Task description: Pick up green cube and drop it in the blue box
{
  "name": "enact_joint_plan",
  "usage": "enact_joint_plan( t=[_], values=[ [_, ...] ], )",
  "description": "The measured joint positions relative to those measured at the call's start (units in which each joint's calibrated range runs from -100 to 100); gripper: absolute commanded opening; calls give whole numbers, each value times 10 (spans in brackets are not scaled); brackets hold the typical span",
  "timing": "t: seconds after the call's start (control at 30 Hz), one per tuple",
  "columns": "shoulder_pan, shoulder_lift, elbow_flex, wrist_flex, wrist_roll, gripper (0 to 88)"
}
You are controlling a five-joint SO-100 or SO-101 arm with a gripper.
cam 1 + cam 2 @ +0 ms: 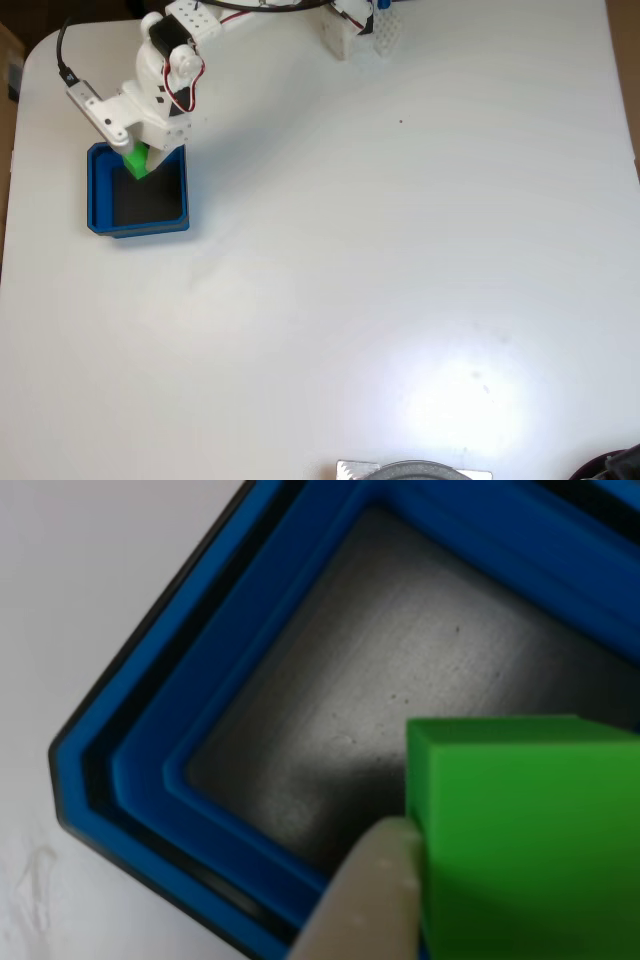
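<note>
Arm reaches from the top of the fixed view down to the left side of the white table (400, 260), wrist bent so the gripper (138, 160) hangs over the upper edge of the blue box (98, 190). Green cube (137, 161) is pinched in the jaws and sits above the box's dark floor, near the top wall rather than centred; it appears clear of the floor, though neither view settles that. In the other view the cube (520, 840) fills the lower right, with one pale fingertip (365, 900) pressed flat against its left face; the opposing finger is out of frame, so the grip is read from the cube's suspended position. Behind it the box (250, 630) shows stepped blue walls, one clipped corner and the grey-black floor directly under the cube. Judgement: the carry is done and this is the release step. Holding the cube inside the wall line, low over the floor, makes sense, since a short drop limits bounce off a hard, shallow tray. Risk: being close to the upper wall, the cube could clip the rim or roll toward it when the jaws part.
</note>
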Motion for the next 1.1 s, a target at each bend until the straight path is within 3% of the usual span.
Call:
enact_joint_plan(
  t=[1.1],
  values=[
    [0, 25, 0, -2, -1, 40]
  ],
)
